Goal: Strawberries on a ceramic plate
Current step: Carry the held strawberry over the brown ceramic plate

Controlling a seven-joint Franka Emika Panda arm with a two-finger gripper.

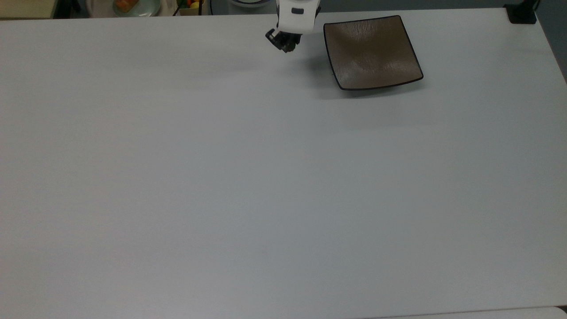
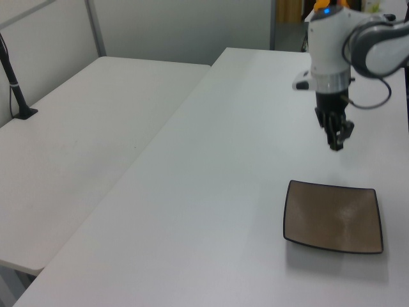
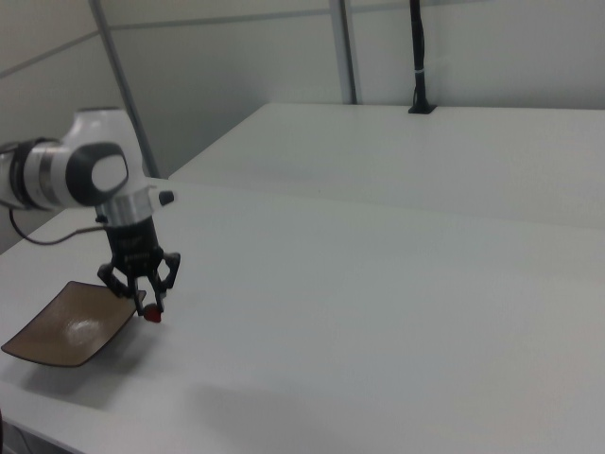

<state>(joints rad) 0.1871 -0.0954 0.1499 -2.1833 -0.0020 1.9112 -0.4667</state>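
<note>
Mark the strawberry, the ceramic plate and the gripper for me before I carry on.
strawberry (image 3: 152, 316): right view, its red body at the gripper's tips.
ceramic plate (image 1: 371, 51): top view, middle of the brown glazed face.
gripper (image 3: 148, 307): right view, between its fingertips, just above the strawberry.

White table (image 1: 248, 186) broad and matte under even, soft light. Second white table (image 2: 83, 134) just beside it, a narrow seam between them. Pale grey partition wall (image 2: 185, 29) behind, with a metal upright (image 2: 96, 29). Black pole (image 3: 417, 57) clamped upright at the far table's edge.
</note>
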